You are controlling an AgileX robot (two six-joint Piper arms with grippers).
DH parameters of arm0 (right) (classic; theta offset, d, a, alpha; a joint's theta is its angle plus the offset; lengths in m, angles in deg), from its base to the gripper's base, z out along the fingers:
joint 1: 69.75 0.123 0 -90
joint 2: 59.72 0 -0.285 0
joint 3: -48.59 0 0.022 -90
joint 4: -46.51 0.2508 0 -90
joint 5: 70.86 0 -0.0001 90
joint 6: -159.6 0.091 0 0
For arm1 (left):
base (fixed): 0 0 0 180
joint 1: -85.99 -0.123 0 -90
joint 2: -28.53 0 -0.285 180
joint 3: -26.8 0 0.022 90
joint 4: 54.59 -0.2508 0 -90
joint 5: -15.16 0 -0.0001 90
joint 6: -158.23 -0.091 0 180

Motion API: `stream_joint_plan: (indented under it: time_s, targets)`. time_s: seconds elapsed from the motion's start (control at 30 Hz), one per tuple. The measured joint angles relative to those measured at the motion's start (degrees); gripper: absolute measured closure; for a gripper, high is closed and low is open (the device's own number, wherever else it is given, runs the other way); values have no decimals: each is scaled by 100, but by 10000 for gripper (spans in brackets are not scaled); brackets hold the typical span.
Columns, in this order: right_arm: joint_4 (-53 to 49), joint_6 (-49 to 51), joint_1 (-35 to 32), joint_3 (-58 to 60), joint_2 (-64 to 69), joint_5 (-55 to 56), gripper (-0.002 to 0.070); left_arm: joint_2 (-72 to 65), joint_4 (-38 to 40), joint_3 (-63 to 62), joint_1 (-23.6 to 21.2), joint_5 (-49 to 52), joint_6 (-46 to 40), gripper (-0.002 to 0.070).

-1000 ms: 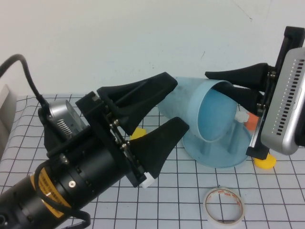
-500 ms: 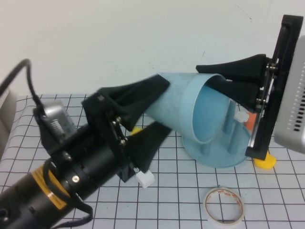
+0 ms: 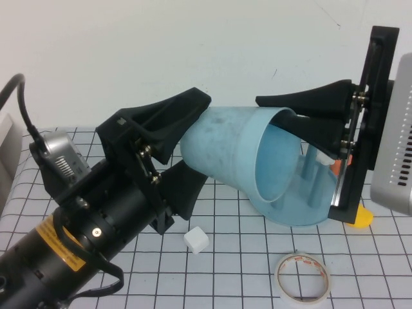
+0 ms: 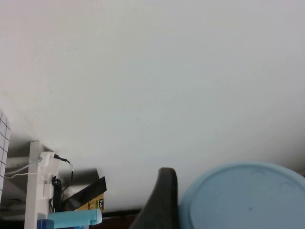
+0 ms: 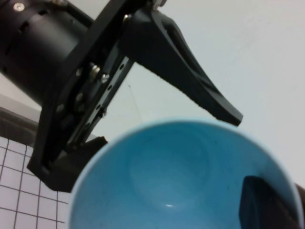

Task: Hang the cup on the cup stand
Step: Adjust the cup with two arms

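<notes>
The light blue cup point(image 3: 225, 148) is in the air, on its side, with its mouth towards the right arm. My right gripper point(image 3: 273, 112) is shut on its rim, one finger outside and one finger point(image 5: 267, 205) inside the cup point(image 5: 167, 176). My left gripper point(image 3: 203, 138) is open, with its fingers spread above and below the cup's base end. The left wrist view shows the cup's flat bottom point(image 4: 243, 200) beside one black finger point(image 4: 159, 200). The blue-grey cup stand point(image 3: 302, 209) sits on the table behind and below the cup, mostly hidden.
A white cube point(image 3: 196, 240) lies on the checked mat under the cup. A tape ring point(image 3: 302, 278) lies at the front right. A yellow piece point(image 3: 362, 219) and an orange one point(image 3: 336, 166) sit by the stand. A white wall is behind.
The right gripper has lifted the cup up and away from the stand. The left arm has drawn back to the left, which uncovers the white cube.
</notes>
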Motion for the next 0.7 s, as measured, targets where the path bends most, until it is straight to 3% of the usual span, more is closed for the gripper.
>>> stream_joint_plan:
  time_s: [0.33,0.7]
  targets:
    - [10,-565,11,-31,154,79,657,-49,123,0,0,148,-37,24]
    - [56,-1038,546,-104,545,793,657,-439,294,0,0,148,-97,49]
